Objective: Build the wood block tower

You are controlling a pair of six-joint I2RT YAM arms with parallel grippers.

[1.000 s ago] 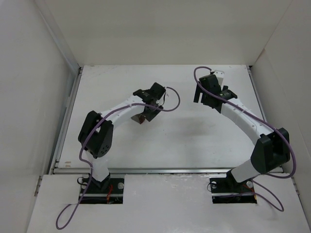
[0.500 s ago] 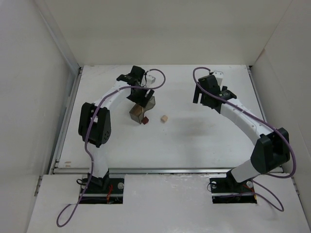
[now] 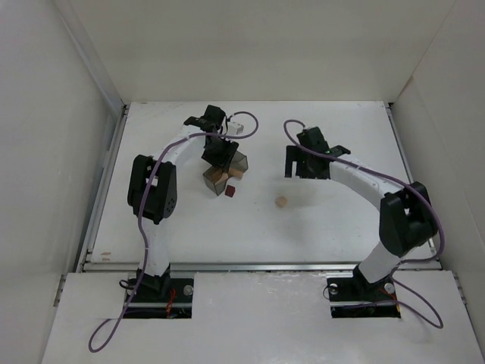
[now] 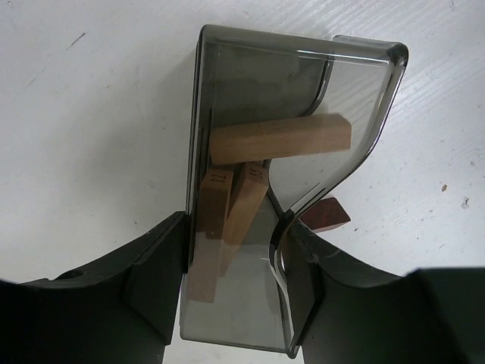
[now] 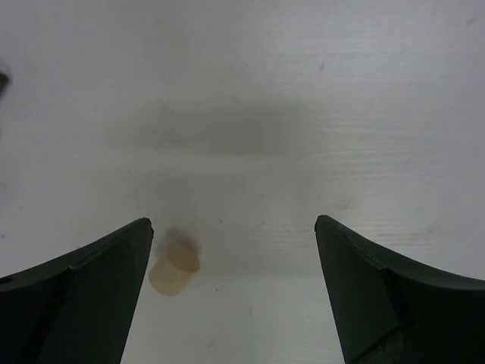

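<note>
Three pale wood blocks (image 4: 246, 201) in the smoky grey tray (image 4: 303, 76) that the left gripper (image 4: 231, 288) clamps look light and slick, so pinch flat faces; right gripper (image 5: 231, 280) gapes open.

- Bright, even overhead light washes the white table (image 3: 333, 220).
- Soft, diffuse shadow band beyond the pale wood block (image 5: 173, 269).
- Faint glare along the smoky tray (image 4: 303, 44) rim.

Grey tray (image 3: 238, 161) sits at the left gripper (image 3: 217, 150). Pale wood pieces (image 3: 215, 178) are in the tray's near end. Dark red cube (image 3: 229, 191) lies just beside that end, on the table (image 3: 341, 220). Pale block (image 3: 281, 201) lies well right of the tray. Right gripper (image 3: 297, 167) is also to the tray's right, apart from it.
</note>
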